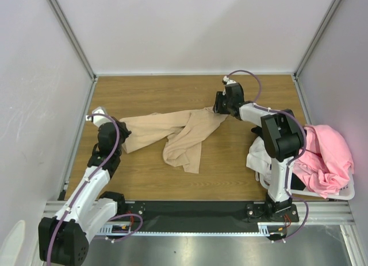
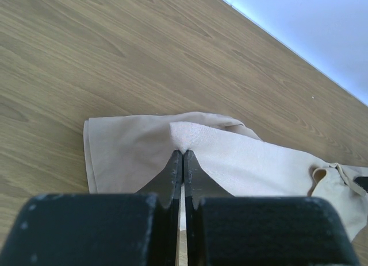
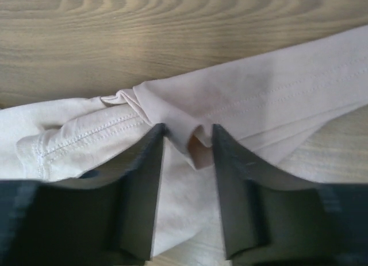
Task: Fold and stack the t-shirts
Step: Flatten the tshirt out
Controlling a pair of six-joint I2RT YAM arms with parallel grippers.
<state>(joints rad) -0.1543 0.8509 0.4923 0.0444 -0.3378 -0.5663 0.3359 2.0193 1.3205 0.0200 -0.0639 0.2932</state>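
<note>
At the near right corner of the worktop (image 1: 230, 168) sits a white laundry basket (image 1: 340, 195). A pink t-shirt (image 1: 325, 154) is heaped over it. A white t-shirt (image 1: 259, 157) spills over its left side onto the wood, just beside the right arm's upright link.

Farther in, on the left, the left pincer (image 1: 119, 135) is raised well above the wood and points right. It meets the left end of the tan t-shirt (image 1: 184, 137). In the left wrist view the left pincer (image 2: 183, 154) has its fingers pressed together with a small raised fold of the tan t-shirt (image 2: 132, 151) nipped at the tips. The cloth around it hangs from the fingertips, with its left hem running straight across the grain.

The tan t-shirt lies in the middle of the worktop, bunched and crumpled. One band runs from the left pincer up to the right, and a wider lobe hangs toward the near side.

Farthest in, the right pincer (image 1: 219, 109) comes down on the far right end of the cloth. In the right wrist view the right pincer (image 3: 188, 128) stands partly apart and straddles a puckered ridge of the tan t-shirt (image 3: 276, 88). There is a gap between the fingers, and the fold does not look squeezed. A stitched hem runs off to the left and another to the right.

Behind it, bare wood runs to the white back wall (image 1: 195, 30).
</note>
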